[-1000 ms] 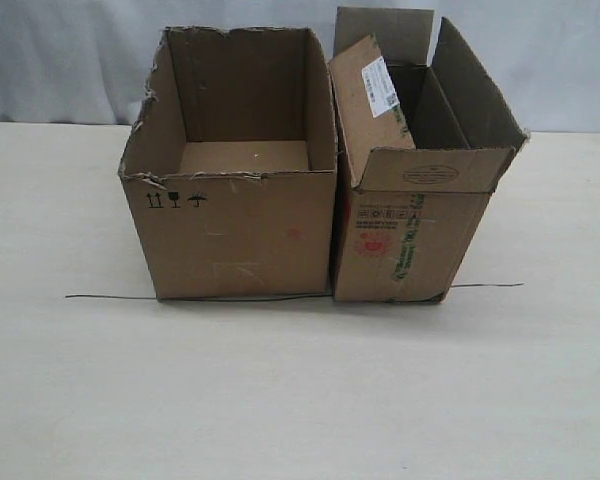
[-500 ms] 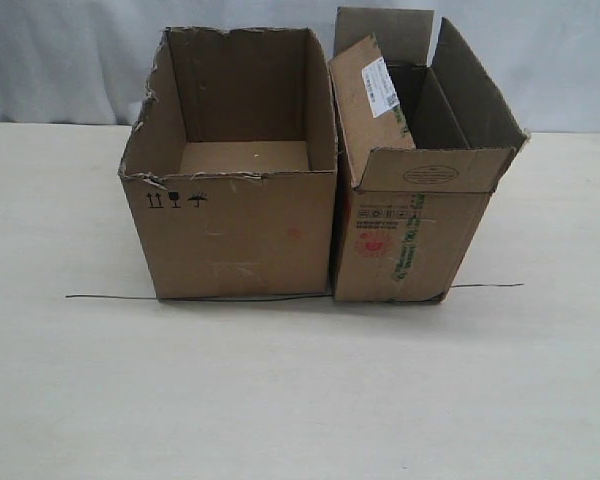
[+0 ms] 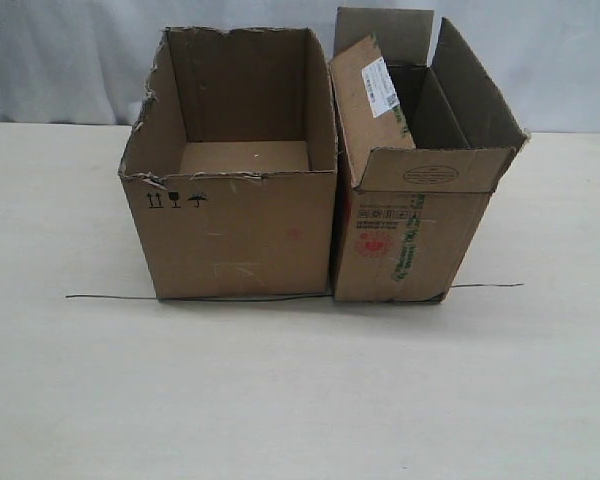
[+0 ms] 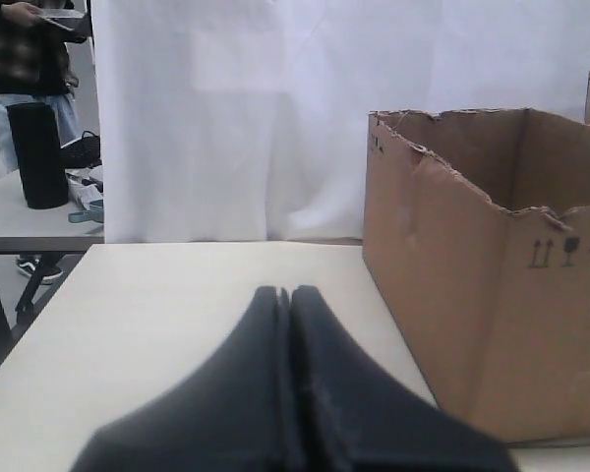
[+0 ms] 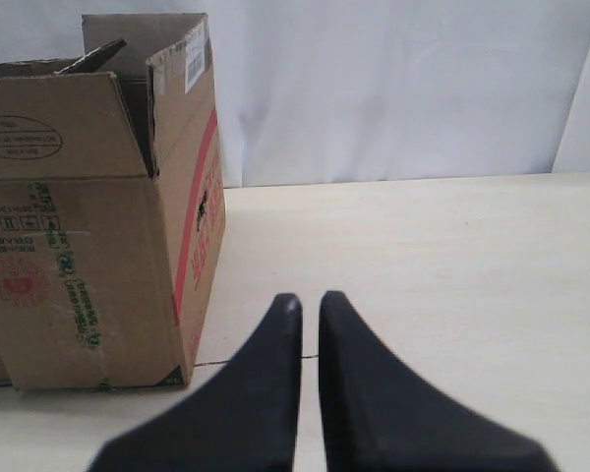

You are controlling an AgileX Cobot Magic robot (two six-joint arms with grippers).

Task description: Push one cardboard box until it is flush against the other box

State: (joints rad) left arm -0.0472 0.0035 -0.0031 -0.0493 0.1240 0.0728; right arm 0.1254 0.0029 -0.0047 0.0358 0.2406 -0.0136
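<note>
The cardboard box (image 3: 235,235), wide with a ragged torn rim, stands mid-table, and its right wall touches the other box (image 3: 405,240), the narrower flapped carton with a white label. Neither gripper shows in the exterior view. In the left wrist view my left gripper (image 4: 290,292) is shut and empty, low over the table, apart from the cardboard box (image 4: 492,295) and off its outer side. In the right wrist view my right gripper (image 5: 310,300) is empty, with only a thin slit between its fingers. It is apart from the other box (image 5: 88,265), off that box's outer side.
A thin dark line (image 3: 110,297) runs across the table under both boxes' front edges. A white curtain (image 3: 70,60) hangs behind. Beyond the table's left edge are a side table with a black cylinder (image 4: 36,152) and a standing person (image 4: 25,39).
</note>
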